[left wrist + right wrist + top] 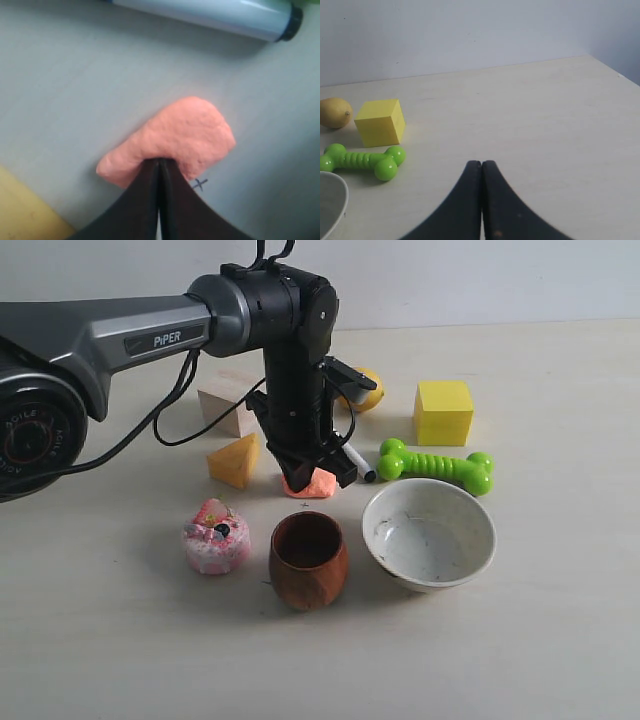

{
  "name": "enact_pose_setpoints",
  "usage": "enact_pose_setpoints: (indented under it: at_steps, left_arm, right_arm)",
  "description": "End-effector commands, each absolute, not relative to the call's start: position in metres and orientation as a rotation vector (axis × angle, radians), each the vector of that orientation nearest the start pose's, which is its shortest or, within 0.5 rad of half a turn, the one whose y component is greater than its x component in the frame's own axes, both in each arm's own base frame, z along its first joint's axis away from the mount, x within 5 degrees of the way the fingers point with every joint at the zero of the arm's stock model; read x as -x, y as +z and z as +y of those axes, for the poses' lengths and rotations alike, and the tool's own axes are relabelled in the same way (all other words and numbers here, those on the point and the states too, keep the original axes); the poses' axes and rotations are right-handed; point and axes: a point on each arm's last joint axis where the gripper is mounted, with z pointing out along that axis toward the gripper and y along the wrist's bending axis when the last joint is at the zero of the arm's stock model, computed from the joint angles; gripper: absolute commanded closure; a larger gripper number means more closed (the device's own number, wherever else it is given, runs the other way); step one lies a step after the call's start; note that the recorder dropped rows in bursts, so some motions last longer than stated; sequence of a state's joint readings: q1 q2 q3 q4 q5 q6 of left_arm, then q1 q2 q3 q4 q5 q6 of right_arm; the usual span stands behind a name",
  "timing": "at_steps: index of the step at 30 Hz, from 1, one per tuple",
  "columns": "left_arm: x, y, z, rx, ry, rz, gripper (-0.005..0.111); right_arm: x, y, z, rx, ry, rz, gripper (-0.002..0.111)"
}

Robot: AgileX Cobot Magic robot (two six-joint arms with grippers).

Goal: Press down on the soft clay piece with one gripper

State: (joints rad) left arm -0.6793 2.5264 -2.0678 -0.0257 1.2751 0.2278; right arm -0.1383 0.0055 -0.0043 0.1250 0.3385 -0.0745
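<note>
The soft clay piece [312,485] [185,137] is a flat salmon-orange lump lying on the pale table just behind the wooden cup. My left gripper [308,466] [160,161] points straight down on it, jaws shut together, the tips pressed into the clay's surface with nothing held between them. The clay bulges out on both sides of the tips. My right gripper [481,163] is shut and empty, hovering over bare table; it does not show in the exterior view.
Around the clay: a white marker [358,465] [210,12], orange wedge [235,460], pink cake toy [214,536], wooden cup [308,560], white bowl [429,535], green bone toy [437,464] [362,161], yellow cube [443,412] [380,122], lemon [364,390] [334,112], wooden block [228,400].
</note>
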Motion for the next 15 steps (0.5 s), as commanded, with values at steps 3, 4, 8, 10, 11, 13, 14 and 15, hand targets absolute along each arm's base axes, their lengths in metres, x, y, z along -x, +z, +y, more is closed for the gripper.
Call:
enact_pose_setpoints:
  at_steps: [3, 4, 8, 10, 11, 13, 14, 15]
  left_arm:
    - [-0.363, 0.006, -0.307, -1.407, -0.065, 3.021, 0.107]
    - [-0.364, 0.007, -0.307, -1.406, -0.066, 3.019, 0.107]
    - [-0.365, 0.015, -0.308, -1.401, -0.072, 3.005, 0.107]
    - [-0.366, 0.022, -0.309, -1.398, -0.072, 2.988, 0.107]
    - [-0.367, 0.026, -0.31, -1.395, -0.075, 2.98, 0.107]
    - [-0.369, 0.034, -0.31, -1.392, -0.074, 2.963, 0.107]
    - [-0.369, 0.038, -0.311, -1.39, -0.075, 2.954, 0.107]
    - [-0.37, 0.041, -0.311, -1.389, -0.073, 2.947, 0.107]
  right_arm:
    - [-0.054, 0.183, -0.004, -0.138, -0.038, 1.81, 0.108]
    - [-0.054, 0.183, -0.004, -0.138, -0.038, 1.81, 0.108]
    - [-0.054, 0.183, -0.004, -0.138, -0.038, 1.81, 0.108]
    - [-0.054, 0.183, -0.004, -0.138, -0.038, 1.81, 0.108]
    - [-0.054, 0.183, -0.004, -0.138, -0.038, 1.81, 0.108]
    - [-0.054, 0.183, -0.004, -0.138, -0.038, 1.81, 0.108]
    - [-0.054, 0.183, -0.004, -0.138, -0.038, 1.81, 0.108]
    - [-0.054, 0.183, -0.004, -0.138, -0.038, 1.81, 0.108]
